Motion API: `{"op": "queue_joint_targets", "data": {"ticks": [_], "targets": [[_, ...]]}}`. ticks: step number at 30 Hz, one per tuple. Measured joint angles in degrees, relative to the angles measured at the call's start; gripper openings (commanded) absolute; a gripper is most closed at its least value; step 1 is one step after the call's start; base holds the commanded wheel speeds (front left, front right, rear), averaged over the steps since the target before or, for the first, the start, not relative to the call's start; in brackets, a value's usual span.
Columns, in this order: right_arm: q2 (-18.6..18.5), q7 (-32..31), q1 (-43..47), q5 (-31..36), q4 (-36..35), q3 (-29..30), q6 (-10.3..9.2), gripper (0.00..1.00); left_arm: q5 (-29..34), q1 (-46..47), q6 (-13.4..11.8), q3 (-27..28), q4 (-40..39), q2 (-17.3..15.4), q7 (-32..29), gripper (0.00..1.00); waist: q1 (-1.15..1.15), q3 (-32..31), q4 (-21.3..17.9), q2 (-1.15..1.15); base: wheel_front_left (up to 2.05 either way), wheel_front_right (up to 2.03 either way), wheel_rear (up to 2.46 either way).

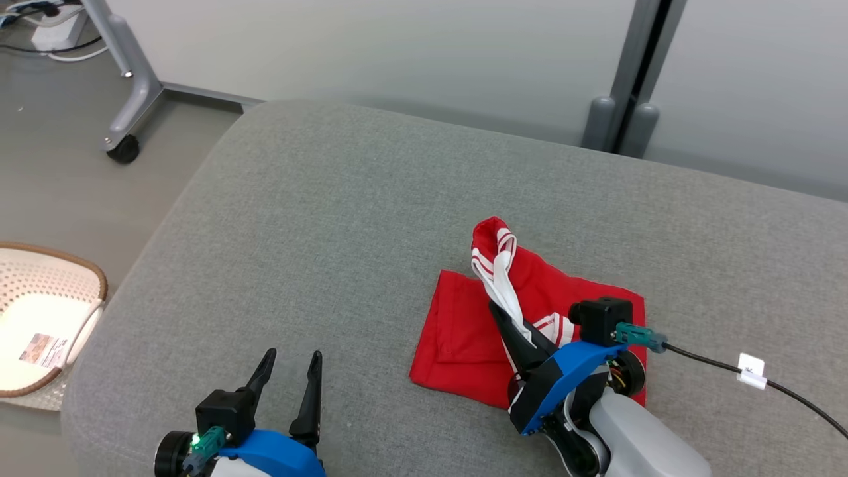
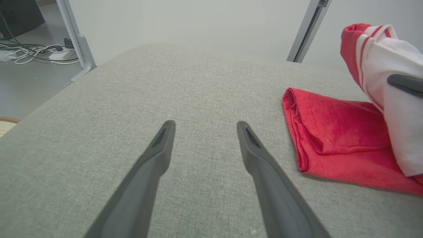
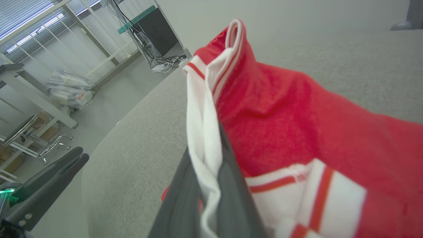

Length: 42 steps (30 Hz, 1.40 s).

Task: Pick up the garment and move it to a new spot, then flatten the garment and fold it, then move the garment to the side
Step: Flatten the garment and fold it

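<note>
A red garment (image 1: 464,331) with a white, red-striped band lies partly folded on the grey cushion (image 1: 331,232), right of centre. My right gripper (image 1: 498,311) is shut on the white striped band (image 3: 203,142) and lifts that part above the rest of the cloth. In the left wrist view the garment (image 2: 333,132) sits at the right with the raised band (image 2: 390,66) above it. My left gripper (image 1: 291,361) is open near the cushion's front edge, left of the garment and apart from it, with nothing between its fingers (image 2: 261,158).
A woven basket (image 1: 46,318) stands on the floor at the left. A wheeled metal leg (image 1: 129,86) and cables are at the back left; a grey post (image 1: 629,73) stands behind the cushion. A black cable (image 1: 748,374) trails from my right wrist.
</note>
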State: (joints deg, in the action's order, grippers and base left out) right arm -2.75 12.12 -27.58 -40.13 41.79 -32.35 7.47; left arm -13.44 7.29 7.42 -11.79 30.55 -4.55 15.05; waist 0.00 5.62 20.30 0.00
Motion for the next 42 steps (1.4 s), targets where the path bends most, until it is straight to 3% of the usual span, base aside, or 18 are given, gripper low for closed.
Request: {"op": "queue_joint_targets", "data": {"ticks": [1,2,3,4,8,16,22,32,42], "targets": [[0.0,0.4,-0.6,-0.2,0.9,-0.7,0.00,0.00,-0.1,0.0,0.0,0.0,0.0,0.0,0.0,1.00,0.00,0.2,0.3,0.00,0.00,0.00,0.00],[0.0,0.5,-1.1,-0.5,1.6,-1.4,0.00,0.37,-0.1,0.0,0.0,0.1,0.0,0.0,0.0,1.00,0.00,0.4,0.4,0.00,0.00,0.00,0.00],[-0.1,0.9,-1.5,-1.7,1.8,-2.0,0.00,0.60,-0.1,0.0,0.0,0.1,0.0,0.0,0.0,1.00,0.01,0.6,0.3,0.00,0.00,0.00,0.00],[-0.1,1.3,-1.8,-2.9,1.6,-2.7,0.00,1.00,-0.1,0.0,0.0,0.2,-0.1,0.0,0.0,1.00,0.01,0.8,0.0,0.00,0.00,0.00,0.00],[0.1,2.7,-3.9,-2.6,2.2,-1.2,0.01,1.00,0.1,0.2,0.0,0.7,-0.6,-0.2,0.0,1.00,0.01,1.2,-2.4,0.00,0.00,0.00,0.00],[-0.1,2.9,1.8,13.7,-4.5,19.8,0.01,1.00,2.0,1.0,0.0,4.5,-2.6,0.3,0.0,1.00,0.00,1.0,-9.5,0.00,0.00,0.00,0.00],[-0.1,2.9,8.6,21.8,-10.1,27.9,0.01,1.00,3.7,1.2,0.0,7.2,-3.2,0.7,0.0,1.00,0.00,0.1,-14.7,0.00,0.00,0.00,0.00],[-0.1,2.9,17.2,27.0,-15.3,30.6,0.01,1.00,7.3,-0.9,-1.7,11.4,-3.2,1.0,0.0,1.00,0.00,-2.0,-20.5,0.00,0.00,0.00,0.00],[-0.1,2.9,21.1,28.8,-15.5,31.5,0.01,1.00,9.0,-4.2,-3.0,12.8,-3.3,1.3,0.0,1.00,0.00,-4.8,-21.2,0.00,0.00,0.00,0.00]]}}
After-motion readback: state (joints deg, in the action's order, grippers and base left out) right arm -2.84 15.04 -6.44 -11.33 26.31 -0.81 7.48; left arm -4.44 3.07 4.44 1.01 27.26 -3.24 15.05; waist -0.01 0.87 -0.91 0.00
